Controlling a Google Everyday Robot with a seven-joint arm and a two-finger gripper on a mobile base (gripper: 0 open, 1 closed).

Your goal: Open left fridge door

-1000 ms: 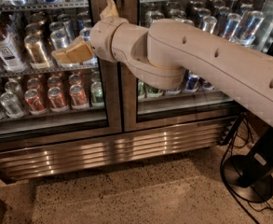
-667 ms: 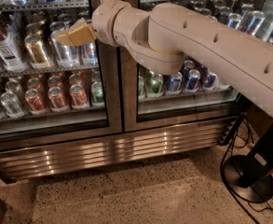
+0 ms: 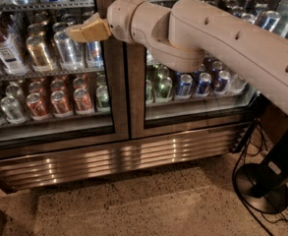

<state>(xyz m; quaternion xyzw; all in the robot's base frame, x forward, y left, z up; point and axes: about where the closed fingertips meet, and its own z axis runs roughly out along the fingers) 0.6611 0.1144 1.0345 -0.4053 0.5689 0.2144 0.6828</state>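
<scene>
The fridge (image 3: 119, 162) fills the view, with a ribbed steel grille along its base. The left fridge door (image 3: 115, 97) is a glass pane in a steel frame and sits flush with its twin. Behind it are shelves of bottles and red and silver cans. My gripper (image 3: 86, 31), tan at the end of the beige arm (image 3: 207, 33), hangs in front of the upper right part of the left door's glass, close to the centre stiles. It holds nothing that I can see.
The right glass door (image 3: 197, 109) shows blue and green cans. A black stand with a round base (image 3: 261, 190) and loose cables (image 3: 242, 156) sits on the speckled floor at the right, close to the fridge's corner.
My gripper and arm have risen along the left door's glass and shifted slightly right. The doors have not moved.
</scene>
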